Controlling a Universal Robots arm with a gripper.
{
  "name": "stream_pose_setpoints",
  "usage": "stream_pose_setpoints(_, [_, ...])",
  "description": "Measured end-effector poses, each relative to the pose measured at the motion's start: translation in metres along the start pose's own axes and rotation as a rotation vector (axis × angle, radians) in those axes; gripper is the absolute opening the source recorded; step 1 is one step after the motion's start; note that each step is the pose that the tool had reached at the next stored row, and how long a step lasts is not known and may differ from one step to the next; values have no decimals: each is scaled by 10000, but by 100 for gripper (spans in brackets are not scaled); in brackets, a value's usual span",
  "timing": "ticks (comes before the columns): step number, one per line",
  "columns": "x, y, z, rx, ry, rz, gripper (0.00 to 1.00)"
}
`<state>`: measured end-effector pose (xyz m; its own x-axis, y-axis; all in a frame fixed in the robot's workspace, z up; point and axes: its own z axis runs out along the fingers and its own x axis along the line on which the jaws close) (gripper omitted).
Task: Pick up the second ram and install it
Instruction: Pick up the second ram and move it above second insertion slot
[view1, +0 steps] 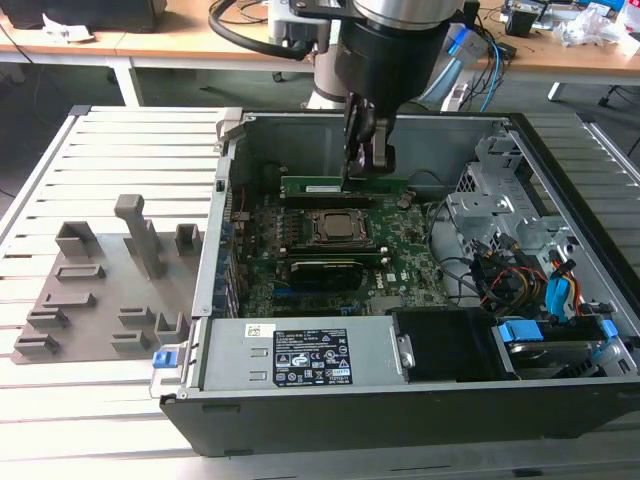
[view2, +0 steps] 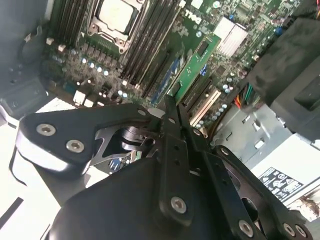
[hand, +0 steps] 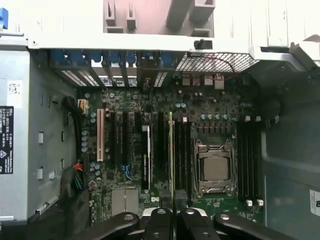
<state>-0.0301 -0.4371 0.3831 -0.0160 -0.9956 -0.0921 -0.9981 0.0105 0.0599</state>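
The second ram (view1: 318, 187) is a thin green stick with a pale label, and my gripper (view1: 364, 176) is shut on it near its middle inside the open computer case (view1: 560, 170). In the exterior view the stick lies level above the motherboard, just past the CPU socket (view1: 338, 228). In the first wrist view the ram (hand: 171, 155) shows edge-on, running out from my gripper (hand: 172, 216) along the memory slots beside the socket (hand: 215, 167). In the second wrist view the ram (view2: 194, 67) extends from my gripper (view2: 170, 102) over the board. I cannot tell whether it touches a slot.
A wider black-covered card (view1: 325, 268) stands in a slot on the near side of the socket. Drive cage and cables (view1: 520, 270) crowd the exterior view's right of the case. A grey parts holder (view1: 110, 290) lies on the slatted table at the exterior view's left.
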Motion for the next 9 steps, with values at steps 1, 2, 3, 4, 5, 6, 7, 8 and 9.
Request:
stream_pose_setpoints(1, [-14,-60,13,-13,0,2,13])
stream_pose_setpoints(2, [-24,-100,28,-21,0,2,13])
stream_pose_setpoints(3, [-33,-116,43,-23,-4,3,13])
stream_pose_setpoints(4, [-51,-134,65,-26,-10,2,13])
stream_pose_setpoints(5, [-59,-155,71,-28,-12,2,13])
stream_pose_setpoints(6, [-63,-171,74,-30,-12,3,13])
stream_pose_setpoints(7, [-69,-210,81,-33,-12,3,13])
stream_pose_setpoints(8, [-69,-218,80,-34,-9,4,13])
stream_pose_setpoints(9, [-69,-219,82,-33,-11,5,13])
